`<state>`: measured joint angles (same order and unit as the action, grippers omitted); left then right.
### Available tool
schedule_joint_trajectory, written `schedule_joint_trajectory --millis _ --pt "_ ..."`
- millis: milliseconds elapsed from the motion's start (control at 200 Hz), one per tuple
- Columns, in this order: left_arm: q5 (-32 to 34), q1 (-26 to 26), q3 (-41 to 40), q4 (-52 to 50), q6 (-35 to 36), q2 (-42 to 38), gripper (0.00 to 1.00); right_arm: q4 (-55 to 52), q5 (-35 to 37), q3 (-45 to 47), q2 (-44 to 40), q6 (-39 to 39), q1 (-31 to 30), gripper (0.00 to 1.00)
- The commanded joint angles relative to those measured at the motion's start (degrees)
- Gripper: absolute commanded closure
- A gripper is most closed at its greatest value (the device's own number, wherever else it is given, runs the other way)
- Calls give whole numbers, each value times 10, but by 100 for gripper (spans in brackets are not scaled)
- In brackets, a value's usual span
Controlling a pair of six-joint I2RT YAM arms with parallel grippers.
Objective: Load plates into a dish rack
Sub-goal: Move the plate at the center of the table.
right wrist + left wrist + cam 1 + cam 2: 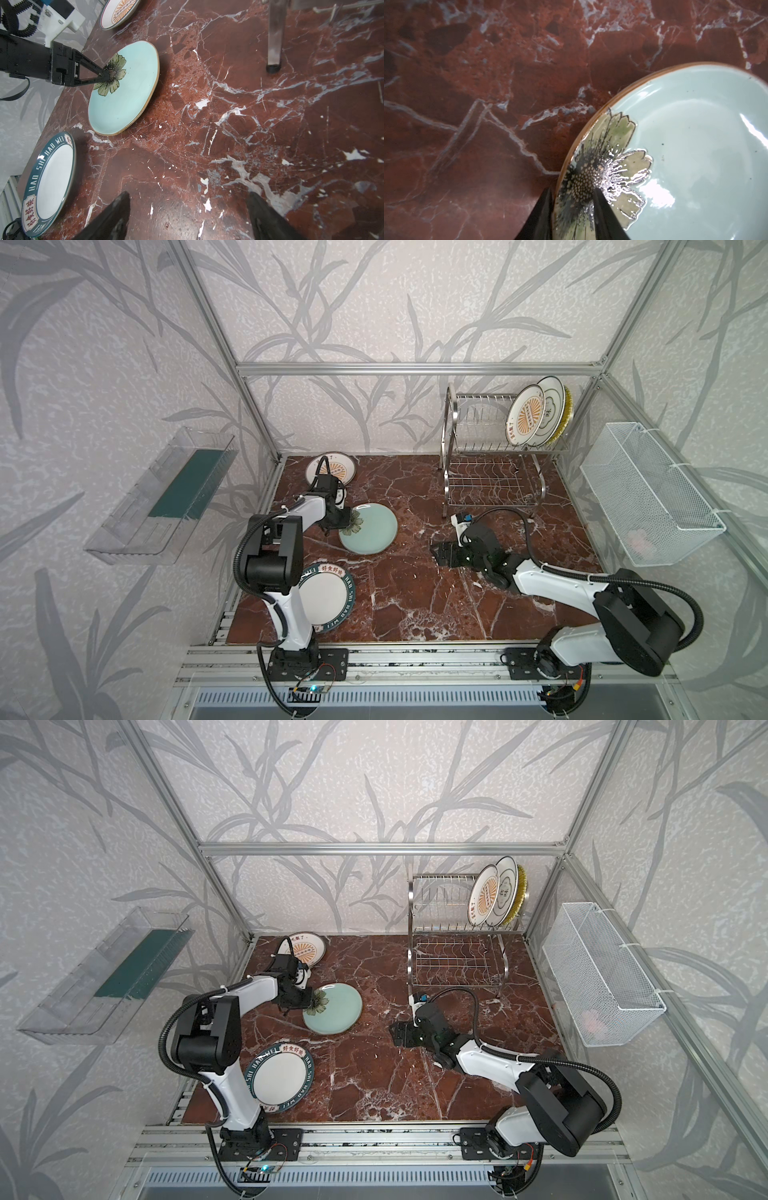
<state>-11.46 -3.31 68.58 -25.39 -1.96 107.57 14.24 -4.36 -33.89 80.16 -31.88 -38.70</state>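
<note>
My left gripper [347, 519] [572, 190] is shut on the rim of the pale green plate [370, 531] [124, 87]. One finger lies on its painted flower and the other outside the edge, and that side looks slightly raised. A sunburst plate [332, 467] lies flat at the back left. The teal-lettered plate [328, 597] lies by the left arm's base. The dish rack [451, 406] [411, 894] stands at the back right. Its top tier holds a sunburst plate [524, 414], a cloud-outline plate [550, 406] and a yellow plate [566, 410] upright. My right gripper [436, 551] [188, 194] hangs open above bare marble.
A clear plastic tray [162, 497] hangs on the left wall and a white mesh basket [648, 497] on the right wall. Aluminium frame posts [257, 414] line the table's back corners. The rack's foot [274, 41] stands on the marble ahead of the right gripper.
</note>
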Motion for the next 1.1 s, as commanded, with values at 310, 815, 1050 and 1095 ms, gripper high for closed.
schedule_joint_trajectory --millis 310,815,1050,1095 --pt "-34 -33 22 -37 6 -9 68 -30 27 5 -26 9 -2 14" --pt "-62 -94 2 2 -47 -23 71 -16 18 13 -21 -10 11 14" --pt "-54 -133 -30 16 -62 -34 72 2 2 24 -12 -25 36 15" --pt "-52 -141 -36 16 -63 -37 72 13 -12 27 -7 -30 48 15"
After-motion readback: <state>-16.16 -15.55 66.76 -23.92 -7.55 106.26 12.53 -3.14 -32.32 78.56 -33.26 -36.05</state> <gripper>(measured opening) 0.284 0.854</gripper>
